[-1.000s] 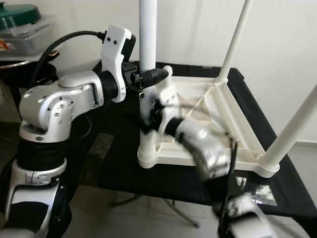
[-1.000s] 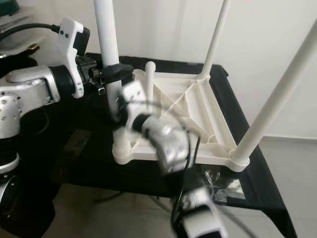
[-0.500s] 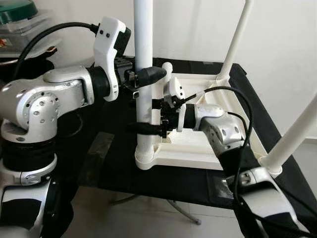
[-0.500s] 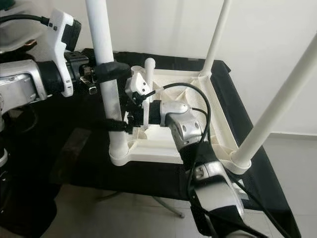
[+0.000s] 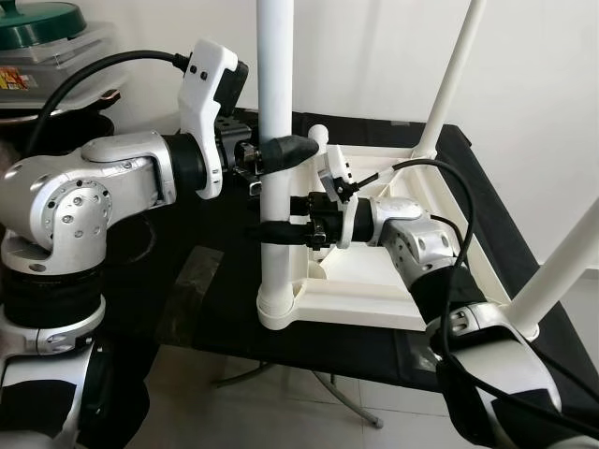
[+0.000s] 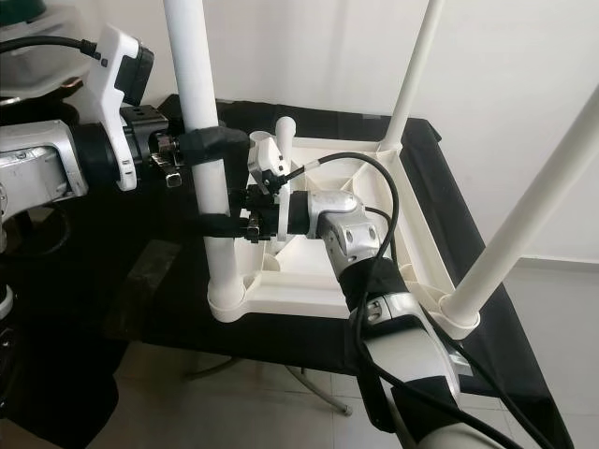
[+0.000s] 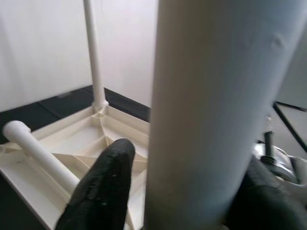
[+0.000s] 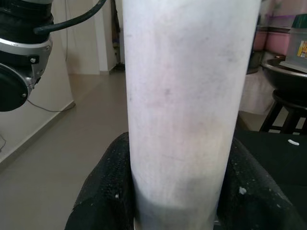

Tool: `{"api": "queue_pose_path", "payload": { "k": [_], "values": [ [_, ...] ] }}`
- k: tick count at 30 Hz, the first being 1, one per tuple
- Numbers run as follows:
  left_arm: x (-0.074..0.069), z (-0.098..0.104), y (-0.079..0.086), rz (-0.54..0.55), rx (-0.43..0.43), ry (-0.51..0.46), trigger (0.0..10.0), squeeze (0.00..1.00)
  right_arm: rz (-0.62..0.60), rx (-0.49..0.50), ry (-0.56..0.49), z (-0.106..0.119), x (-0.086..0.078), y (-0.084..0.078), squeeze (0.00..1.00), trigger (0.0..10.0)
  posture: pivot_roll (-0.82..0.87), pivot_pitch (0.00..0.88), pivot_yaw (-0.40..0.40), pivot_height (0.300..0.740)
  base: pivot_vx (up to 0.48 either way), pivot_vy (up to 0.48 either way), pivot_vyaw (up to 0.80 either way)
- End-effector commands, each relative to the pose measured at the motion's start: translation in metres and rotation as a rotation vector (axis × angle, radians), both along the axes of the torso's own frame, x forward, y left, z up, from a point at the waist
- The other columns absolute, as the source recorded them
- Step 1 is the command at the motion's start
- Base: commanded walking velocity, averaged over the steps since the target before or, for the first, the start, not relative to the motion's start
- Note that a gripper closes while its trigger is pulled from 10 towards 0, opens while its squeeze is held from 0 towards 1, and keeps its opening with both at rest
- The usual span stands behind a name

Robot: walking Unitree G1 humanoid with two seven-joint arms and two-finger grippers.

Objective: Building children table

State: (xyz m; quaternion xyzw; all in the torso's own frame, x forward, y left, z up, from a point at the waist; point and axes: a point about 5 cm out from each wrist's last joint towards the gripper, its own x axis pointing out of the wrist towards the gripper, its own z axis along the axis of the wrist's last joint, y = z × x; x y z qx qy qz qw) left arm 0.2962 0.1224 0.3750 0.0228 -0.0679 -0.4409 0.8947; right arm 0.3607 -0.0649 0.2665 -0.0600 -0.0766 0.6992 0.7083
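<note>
Both claws clamp the upright white leg (image 5: 275,140), left claw (image 5: 281,150) above right claw (image 5: 277,230).

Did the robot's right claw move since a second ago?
Yes. The right claw has moved level over the upturned white plastic tabletop and now grips the near white table leg, below the left claw.

My arms are silver metal with rounded, screw-dotted joints and black bands. White camera housings sit on both wrists, fed by thick black cables. The left gripper (image 5: 281,150) and right gripper (image 5: 273,232) have long black fingers.
</note>
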Motion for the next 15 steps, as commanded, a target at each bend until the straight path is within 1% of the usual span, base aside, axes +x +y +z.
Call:
{"api": "queue_pose_path", "payload": {
  "k": [1, 3, 4, 5, 6, 8, 9, 10, 11, 12, 13, 15],
  "values": [
    [0.002, 0.001, 0.002, 0.023, -0.016, -0.007, 10.0, 1.00, -0.022, -0.002, -0.062, 0.004, -0.001, 0.010, 0.00, 0.0, 0.07, 0.088, -0.056, 0.740, 0.000, 0.000, 0.00],
    [0.002, 0.001, 0.002, 0.023, -0.016, -0.007, 10.0, 1.00, -0.022, -0.002, -0.062, 0.004, -0.001, 0.010, 0.00, 0.0, 0.07, 0.088, -0.056, 0.740, 0.000, 0.000, 0.00],
    [0.004, 0.001, 0.003, 0.040, -0.024, -0.007, 10.0, 1.00, -0.115, 0.002, -0.061, -0.001, 0.001, 0.010, 0.00, 0.0, 0.07, 0.093, -0.060, 0.740, 0.000, 0.000, 0.00],
    [0.004, 0.001, 0.003, 0.040, -0.024, -0.007, 10.0, 1.00, -0.115, 0.002, -0.061, -0.001, 0.001, 0.010, 0.00, 0.0, 0.07, 0.093, -0.060, 0.740, 0.000, 0.000, 0.00],
    [0.006, 0.001, 0.005, 0.051, -0.042, -0.001, 10.0, 0.00, -0.252, 0.009, -0.037, -0.010, 0.001, 0.013, 0.00, 0.0, 0.06, 0.099, -0.077, 0.740, 0.000, 0.000, 0.00],
    [0.006, 0.001, 0.005, 0.051, -0.042, -0.001, 10.0, 0.00, -0.252, 0.009, -0.037, -0.010, 0.001, 0.013, 0.00, 0.0, 0.06, 0.099, -0.077, 0.740, 0.000, 0.000, 0.00],
    [0.007, 0.002, 0.009, 0.062, -0.044, 0.005, 10.0, 0.00, -0.599, 0.062, 0.103, -0.045, -0.006, 0.025, 0.00, 0.0, 0.07, 0.097, -0.081, 0.740, 0.000, 0.000, 0.00],
    [0.007, 0.002, 0.009, 0.062, -0.044, 0.005, 10.0, 0.00, -0.599, 0.062, 0.103, -0.045, -0.006, 0.025, 0.00, 0.0, 0.07, 0.097, -0.081, 0.740, 0.000, 0.000, 0.00],
    [0.008, 0.001, 0.012, 0.068, -0.045, 0.015, 10.0, 0.00, -0.813, 0.064, 0.172, -0.072, -0.020, 0.035, 0.00, 0.0, 0.08, 0.105, -0.044, 0.740, 0.000, 0.000, 0.00],
    [0.010, -0.002, 0.010, 0.068, -0.037, 0.023, 10.0, 0.00, -0.950, 0.075, 0.220, -0.086, -0.029, 0.040, 0.00, 0.0, 0.07, 0.097, -0.045, 0.740, 0.000, 0.000, 0.00],
    [0.014, -0.006, 0.000, 0.061, -0.030, 0.031, 10.0, 0.00, -1.003, 0.090, 0.220, -0.087, -0.031, 0.044, 0.00, 0.0, 0.08, 0.093, -0.045, 0.740, 0.000, 0.000, 0.00],
    [0.014, -0.006, 0.000, 0.061, -0.030, 0.031, 10.0, 0.00, -1.003, 0.090, 0.220, -0.087, -0.031, 0.044, 0.00, 0.0, 0.08, 0.093, -0.045, 0.740, 0.000, 0.000, 0.00]
  ]
}}
